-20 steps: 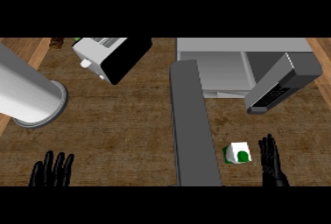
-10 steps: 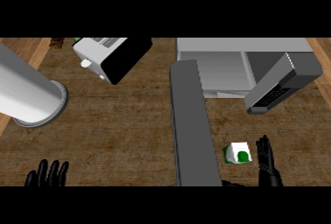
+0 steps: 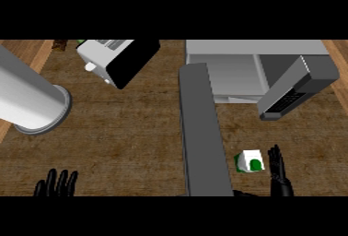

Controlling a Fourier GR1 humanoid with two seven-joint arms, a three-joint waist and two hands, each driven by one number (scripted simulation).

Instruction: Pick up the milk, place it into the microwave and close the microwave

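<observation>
The right hand point(image 3: 277, 171) stands at the five o'clock edge of the view, fingers straight and pointing up, holding nothing. Just beside it, toward nine o'clock, the milk carton point(image 3: 249, 161), white with green markings, sits on the brown wooden table point(image 3: 129, 133); I cannot tell whether hand and carton touch. The left hand point(image 3: 57, 184) rests open at seven o'clock, fingers up. The microwave point(image 3: 255, 69) sits at one o'clock with its door point(image 3: 296, 87) swung open. A toaster point(image 3: 117, 59) sits at eleven o'clock, and a grey cylinder point(image 3: 31, 101) at nine o'clock.
</observation>
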